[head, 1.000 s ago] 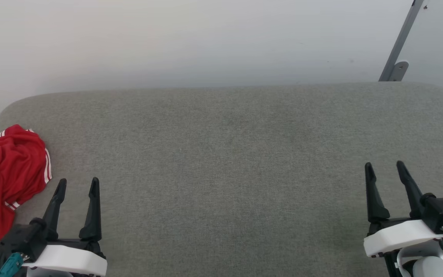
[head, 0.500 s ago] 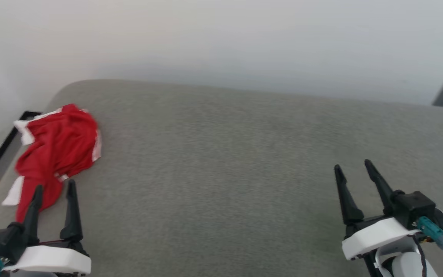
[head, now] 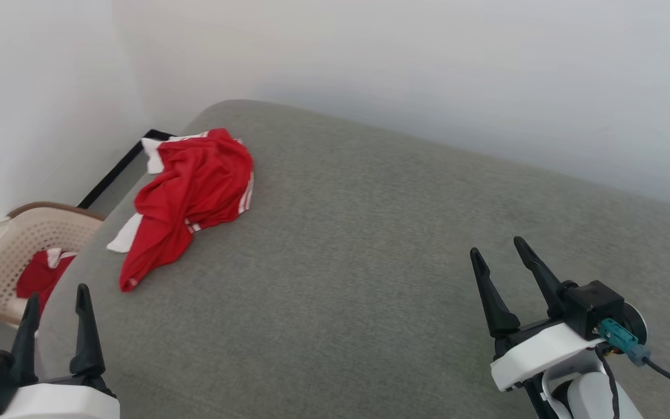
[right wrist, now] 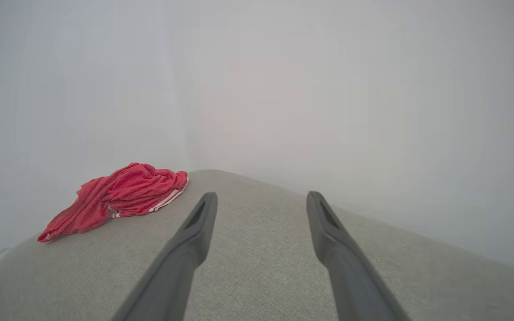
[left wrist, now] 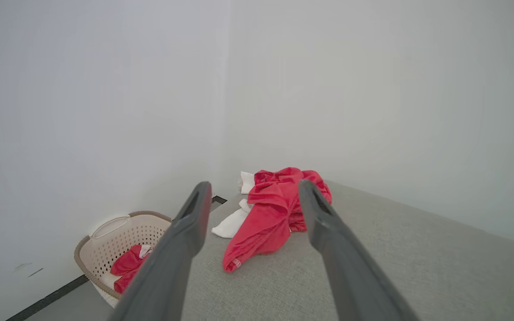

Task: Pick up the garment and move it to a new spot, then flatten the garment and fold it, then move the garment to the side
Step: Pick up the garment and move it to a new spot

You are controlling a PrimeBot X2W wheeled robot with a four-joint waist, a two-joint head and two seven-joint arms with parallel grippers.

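Garment (head: 195, 186): bright red thin sports cloth with a white cuff band and thin white edge stripes. It lies crumpled near the far left corner of the grey woven upholstered surface (head: 381, 244), with white parts at that surface's left edge.
Beige perforated plastic basket (head: 3, 250): on the floor left of the surface, holding a small red-and-white cloth bundle (head: 38, 278).
Left gripper (head: 57, 293): dark fingers spread, empty, near the garment's low end but apart from it.
Right gripper (head: 496, 245): fingers spread, empty, well apart from the garment.
White walls (head: 428, 70): behind and to the left.
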